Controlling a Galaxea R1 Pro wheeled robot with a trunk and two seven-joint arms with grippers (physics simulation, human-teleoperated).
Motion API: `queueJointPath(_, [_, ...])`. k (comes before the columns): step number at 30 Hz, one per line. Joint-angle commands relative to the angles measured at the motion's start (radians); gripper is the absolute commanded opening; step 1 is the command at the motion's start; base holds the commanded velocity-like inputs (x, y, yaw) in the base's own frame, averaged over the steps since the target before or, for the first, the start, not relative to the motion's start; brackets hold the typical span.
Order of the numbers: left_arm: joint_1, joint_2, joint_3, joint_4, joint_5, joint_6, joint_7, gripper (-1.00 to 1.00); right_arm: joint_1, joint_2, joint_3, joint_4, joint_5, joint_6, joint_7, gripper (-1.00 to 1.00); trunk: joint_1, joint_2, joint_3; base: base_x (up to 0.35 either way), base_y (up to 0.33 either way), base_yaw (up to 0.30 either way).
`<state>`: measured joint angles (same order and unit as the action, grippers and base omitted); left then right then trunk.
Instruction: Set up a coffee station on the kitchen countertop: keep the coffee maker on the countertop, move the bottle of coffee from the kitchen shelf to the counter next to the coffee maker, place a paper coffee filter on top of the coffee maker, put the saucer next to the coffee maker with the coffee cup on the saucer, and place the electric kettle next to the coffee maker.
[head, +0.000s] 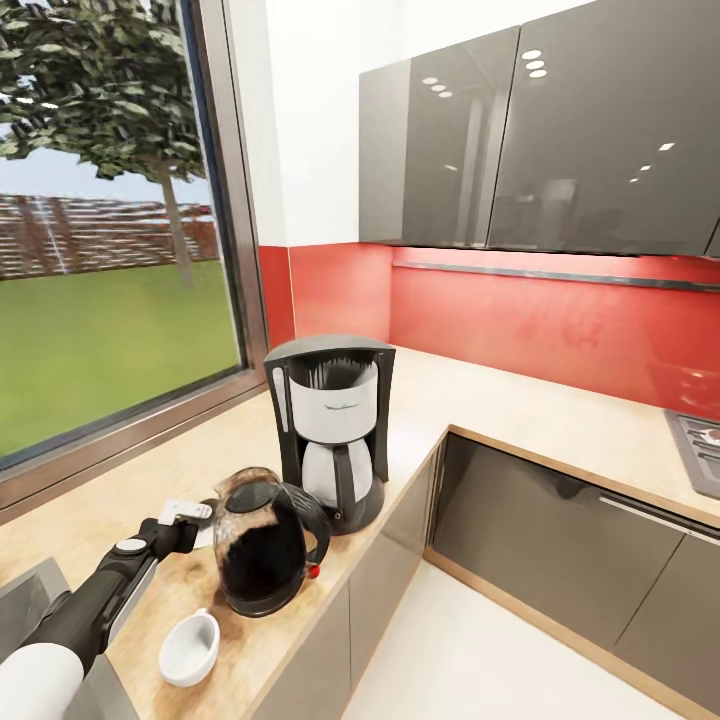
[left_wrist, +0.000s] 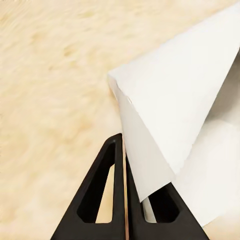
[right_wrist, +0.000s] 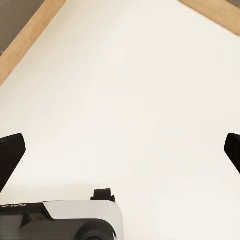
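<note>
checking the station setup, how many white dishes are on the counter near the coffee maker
1: a white cup at the counter's near edge, in front of the electric kettle. No saucer is visible; one may be hidden behind the kettle or out of frame.

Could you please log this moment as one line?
left gripper: shut on paper filter over countertop | right gripper: open, over floor | kettle, cup beside coffee maker

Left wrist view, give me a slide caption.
Left end effector shut on the paper coffee filter above the beige countertop.
</note>
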<state>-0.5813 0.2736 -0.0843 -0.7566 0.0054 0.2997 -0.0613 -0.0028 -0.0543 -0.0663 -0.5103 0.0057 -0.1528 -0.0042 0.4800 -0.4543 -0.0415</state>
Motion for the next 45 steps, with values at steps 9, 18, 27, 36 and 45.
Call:
queueJointPath(9, [-0.003, 0.004, 0.007, -0.015, -0.002, 0.012, -0.001, -1.00, 0.000, 0.000, -0.001, 0.001, 0.002, -0.002, 0.000, 1.00, 0.001, -0.002, -0.002, 0.000, 0.000, 0.000])
queueJointPath(18, [-0.096, 0.071, 0.100, -0.109, -0.002, 0.122, 0.001, -1.00, 0.000, 0.000, -0.001, 0.001, 0.002, -0.002, 0.000, 1.00, 0.001, -0.002, -0.002, 0.000, 0.000, 0.000])
queueJointPath(27, [-0.189, 0.076, 0.110, -0.454, 0.006, 0.509, -0.007, -1.00, 0.000, 0.000, -0.003, 0.001, 0.002, -0.002, 0.000, 1.00, 0.001, -0.002, -0.002, 0.000, 0.000, 0.000])
queueJointPath(36, [-0.431, 0.070, 0.105, -0.457, 0.012, 0.735, -0.044, -1.00, 0.000, 0.000, -0.002, 0.000, 0.001, -0.002, 0.000, 1.00, 0.001, -0.002, -0.002, 0.000, 0.000, 0.000])
queueJointPath(45, [-0.927, 0.053, 0.108, 0.312, 0.012, 0.739, -0.045, -1.00, 0.000, 0.000, -0.003, -0.001, 0.002, -0.002, 0.000, 1.00, 0.001, -0.002, -0.002, 0.000, 0.000, 0.000])
